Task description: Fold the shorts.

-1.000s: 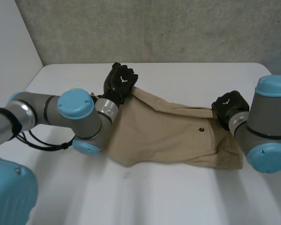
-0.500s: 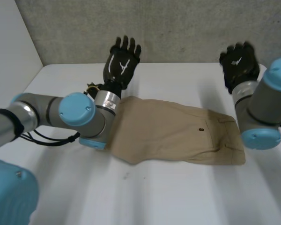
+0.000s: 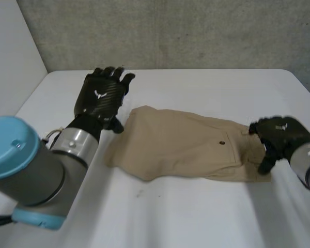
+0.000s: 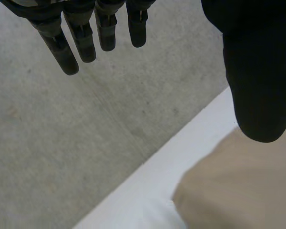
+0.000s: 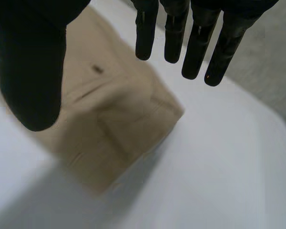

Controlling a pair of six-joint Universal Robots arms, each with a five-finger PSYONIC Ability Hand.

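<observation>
Item count, six kinds recorded.
One pair of tan shorts (image 3: 186, 150), bearing one small dark button (image 3: 221, 143). One white table (image 3: 196, 217). Two black hands, entered as the left hand (image 3: 101, 95) and the right hand (image 3: 279, 135). Two arms, entered as the left arm (image 3: 41, 170) and the right arm (image 3: 307, 168). One grey wall (image 3: 196, 31) behind the table.

Left hand (image 3: 99, 98), right hand (image 3: 280, 135): fingers straight, empty.
</observation>
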